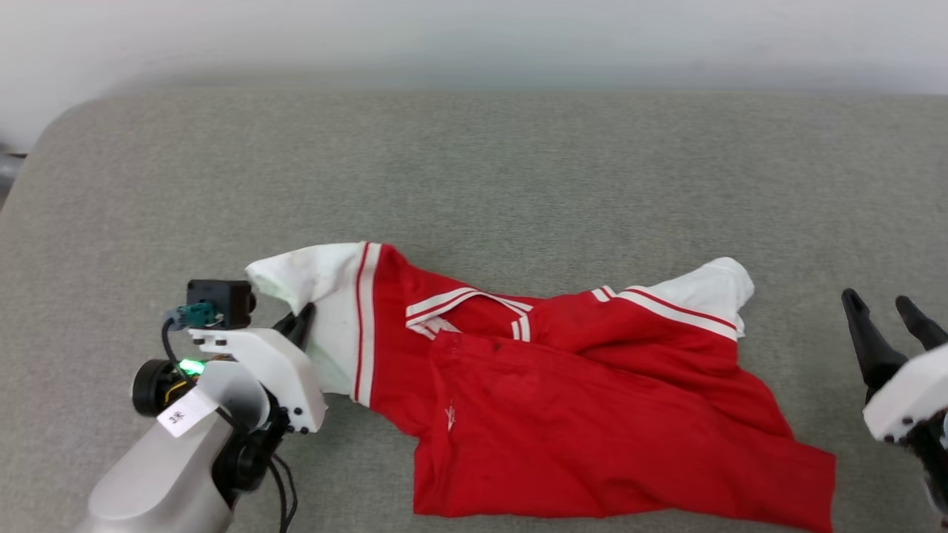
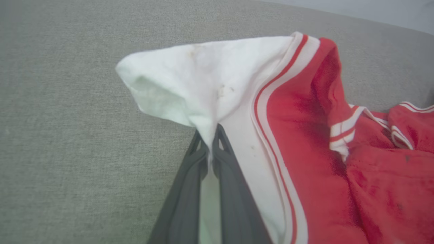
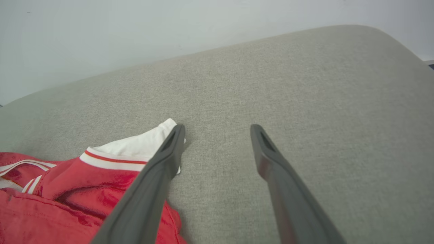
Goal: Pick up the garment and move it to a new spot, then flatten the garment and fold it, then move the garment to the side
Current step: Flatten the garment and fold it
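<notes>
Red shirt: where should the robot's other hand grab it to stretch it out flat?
Grab the free white sleeve of the shirt, at its outer cuff, coming in from the robot's right. It lies nearest the open right fingers, and the left fingers pinch the opposite sleeve, so pulling apart should spread it.

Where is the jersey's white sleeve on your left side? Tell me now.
In the head view, the white sleeve is at the left end of the garment, pinched in the shut left tool, with bare grey cushion beyond it.
</notes>
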